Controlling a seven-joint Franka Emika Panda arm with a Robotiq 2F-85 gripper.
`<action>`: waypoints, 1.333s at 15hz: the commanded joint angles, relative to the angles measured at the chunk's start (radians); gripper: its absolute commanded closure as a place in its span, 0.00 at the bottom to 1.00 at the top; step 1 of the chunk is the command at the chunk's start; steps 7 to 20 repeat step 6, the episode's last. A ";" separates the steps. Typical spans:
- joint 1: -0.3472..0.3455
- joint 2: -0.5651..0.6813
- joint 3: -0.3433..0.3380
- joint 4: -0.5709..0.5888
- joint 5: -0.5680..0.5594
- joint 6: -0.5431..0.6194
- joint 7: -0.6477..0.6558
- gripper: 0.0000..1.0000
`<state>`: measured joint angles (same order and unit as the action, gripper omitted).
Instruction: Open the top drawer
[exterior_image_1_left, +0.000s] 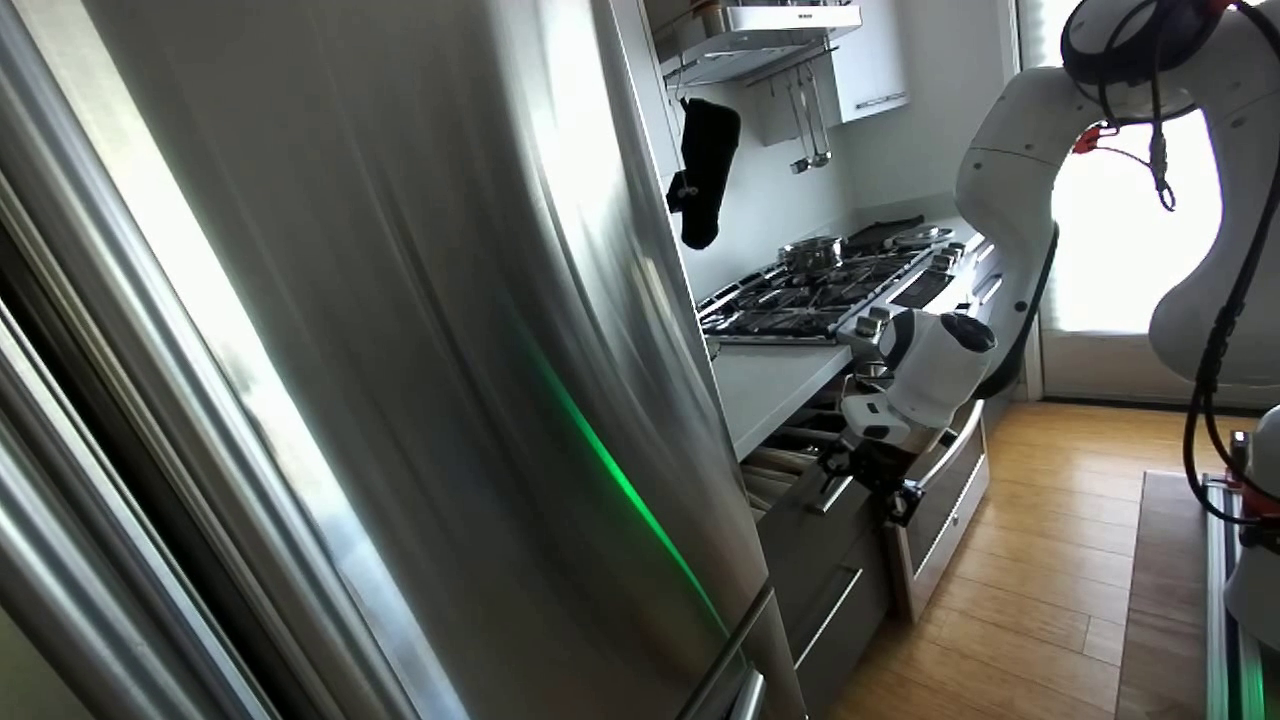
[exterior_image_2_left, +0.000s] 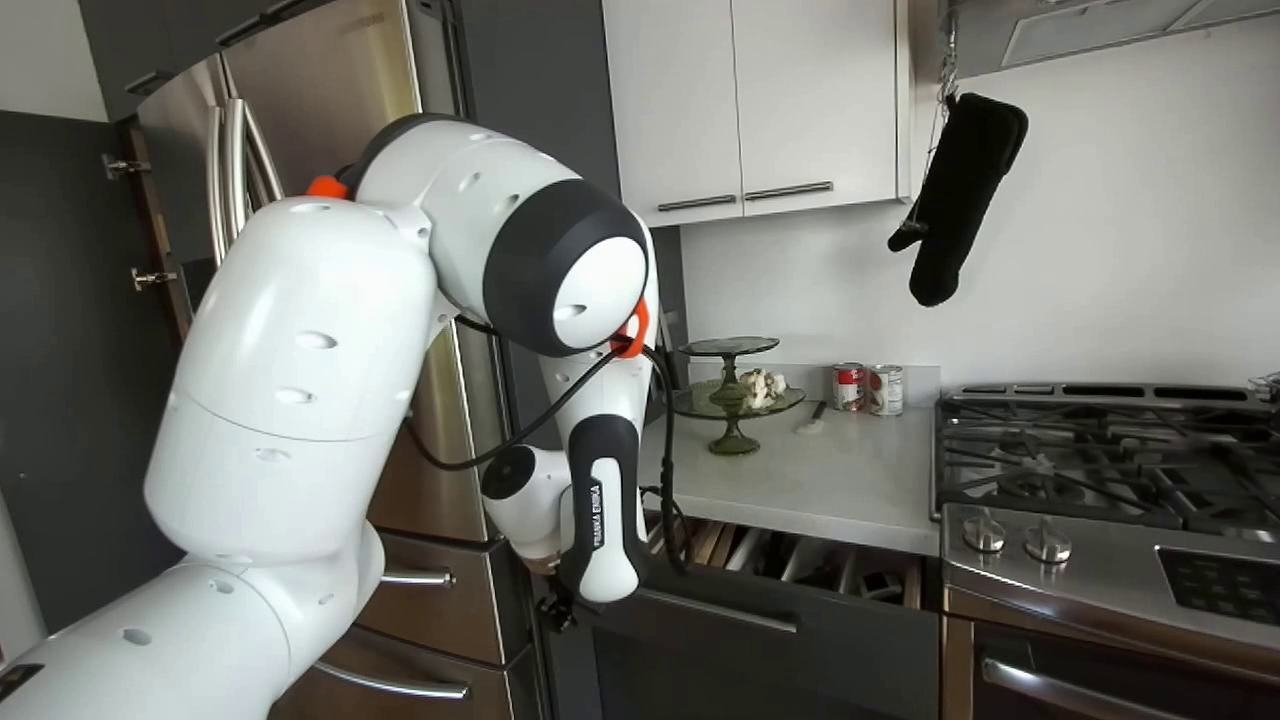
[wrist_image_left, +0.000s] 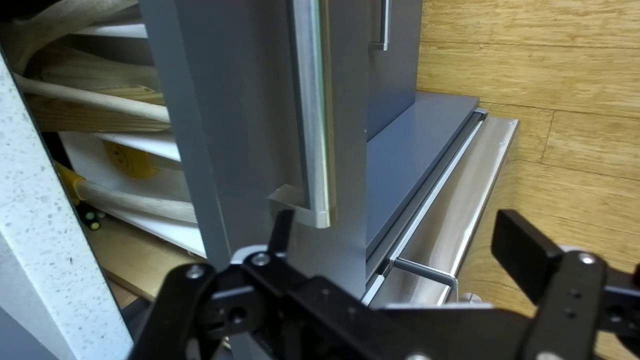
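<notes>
Top drawer (wrist_image_left: 245, 125) is open, standing out from under the countertop's (exterior_image_2_left: 850, 490) front edge, btwn fridge (exterior_image_1_left: 420, 300) & range (exterior_image_2_left: 1100, 580); its front is flat dk grey w/ a long silver bar handle (wrist_image_left: 315, 130). In wrist view you can see in: pale wooden handles (wrist_image_left: 100, 102) lying by white dividers (wrist_image_left: 150, 145), + smth yellow (wrist_image_left: 131, 159). Lower drawer (exterior_image_1_left: 835, 620), same grey, is directly beneath. Gripper (wrist_image_left: 395, 225) = released, jaws spread wide. In wrist view one finger (wrist_image_left: 282, 235) shows over the drawer front, just beside an end of the bar handle; can't tell if the two touch. Opp. finger (wrist_image_left: 525, 257) shows against the wood floor (wrist_image_left: 575, 150). In an ext. view the gripper is small & dark, nr the drawer front's fridge-side edge, & the arm (exterior_image_2_left: 300, 370), white w/ blk joints, covers part of that front. On the countertop, toward its fridge-side end: 2-tier green glass stand (exterior_image_2_left: 735, 345) w/ pale bulb-like items (exterior_image_2_left: 762, 388) on the lower tier. 2 cans (exterior_image_2_left: 848, 388) stand side by side at the back edge, nr the range-side corner. Range top carries blk grates (exterior_image_2_left: 1035, 487); in an ext. view a metal pot (exterior_image_1_left: 815, 255) sits up there nr the wall-side edge. Blk oven mitt (exterior_image_2_left: 965, 200) hangs at the hood's (exterior_image_1_left: 760, 20) fridge-side end in both ext. views.
</notes>
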<state>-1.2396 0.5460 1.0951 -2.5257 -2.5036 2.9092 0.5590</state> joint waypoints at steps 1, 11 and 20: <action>-0.011 -0.051 0.017 -0.029 0.041 0.055 -0.001 0.00; 0.000 0.000 0.000 0.000 0.000 0.000 0.000 0.00; 0.000 0.000 0.000 0.000 0.000 0.000 0.000 0.00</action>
